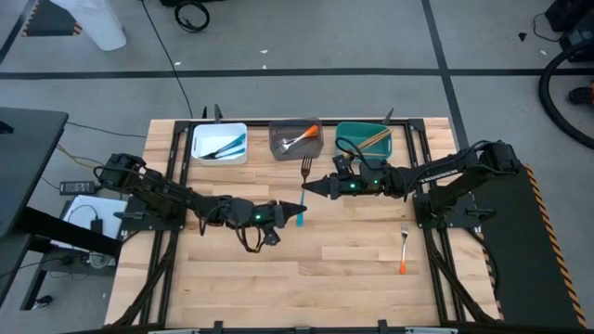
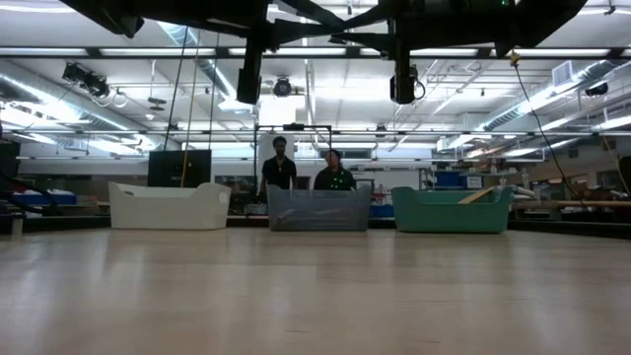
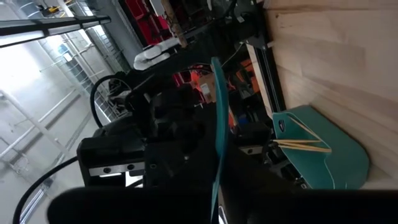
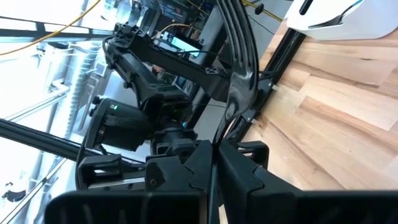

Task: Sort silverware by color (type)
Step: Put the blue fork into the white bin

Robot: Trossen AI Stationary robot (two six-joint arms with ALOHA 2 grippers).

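Holding one slim fork with a silver head and a blue handle (image 1: 306,170) from two sides, both arms meet above the middle of the light wooden table (image 1: 278,278).

The left gripper (image 1: 295,213) reaches in from the left and is clamped on the blue handle end. In the left wrist view the blue handle (image 3: 219,118) runs straight out from between its dark fingers.

The right gripper (image 1: 308,187) reaches in from the right and its tip touches the shaft of the same fork, just below the tines. In the right wrist view its fingers stand almost together, with only a thin dark strip (image 4: 214,168) between them, so it seems to be closed on the fork too.

The fork points with its tines toward the row of bins and lies just in front of the grey rectangular bin (image 1: 295,139), which contains utensils with orange handles. To the left of it is the white rectangular bin (image 1: 220,144) with blue-handled utensils inside. To the right is the teal rectangular bin (image 1: 364,139) with slim gold utensils inside.

A second fork, with a silver head and an orange handle (image 1: 404,249), lies flat on the table, well apart from the grippers, near the base of the right arm.

In the low view two persons (image 2: 306,170) stand far behind the grey bin.
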